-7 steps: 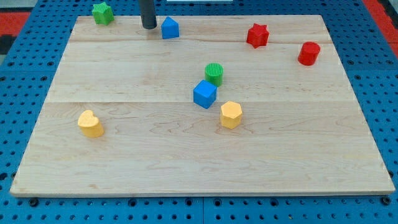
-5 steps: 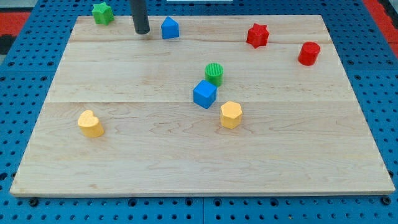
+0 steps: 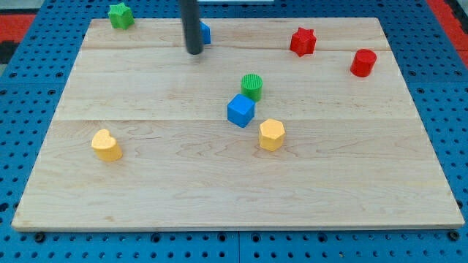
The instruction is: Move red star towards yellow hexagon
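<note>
Listed from the tabletop's [image 3: 146, 197] left edge to its right edge.

- Yellow heart block [image 3: 107, 145]: set near the left edge, towards the bottom-left corner.
- Green star block [image 3: 120, 14]: placed at the top-left corner.
- My tip [image 3: 194, 52]: a plain dark rod end with nothing held and no jaws to be opened or closed. It is found near the top edge, left of centre, with a blue block [image 3: 205, 32] partly hidden behind the rod, its shape not discernible.
- Blue cube [image 3: 240, 110]: located near the centre.
- Green cylinder [image 3: 251, 86]: positioned just above the cube.
- Yellow hexagon [image 3: 271, 134]: placed just below and right of the cube.
- Red star [image 3: 303, 41]: seen near the top edge, right of centre, well apart from the hexagon and from the tip.
- Red cylinder [image 3: 363, 63]: sited near the right edge, towards the top-right corner.
</note>
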Controlling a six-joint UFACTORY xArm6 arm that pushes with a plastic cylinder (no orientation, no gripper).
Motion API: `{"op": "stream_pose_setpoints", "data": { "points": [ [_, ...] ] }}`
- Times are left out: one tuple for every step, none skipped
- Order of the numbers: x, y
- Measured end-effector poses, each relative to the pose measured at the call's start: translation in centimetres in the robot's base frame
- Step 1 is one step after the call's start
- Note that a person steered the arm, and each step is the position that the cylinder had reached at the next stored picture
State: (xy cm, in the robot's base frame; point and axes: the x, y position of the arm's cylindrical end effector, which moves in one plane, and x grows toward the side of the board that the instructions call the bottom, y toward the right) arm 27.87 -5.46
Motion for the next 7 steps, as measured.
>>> {"op": "stream_pose_setpoints", "data": {
  "points": [
    [-2.4,2.0],
    [-3.7,4.1],
    [-3.7,4.4],
    [-4.0,6.1],
    [-7.5,12.2],
    [-8.3,19.7],
    [-3.8,14.7]
  ]
}}
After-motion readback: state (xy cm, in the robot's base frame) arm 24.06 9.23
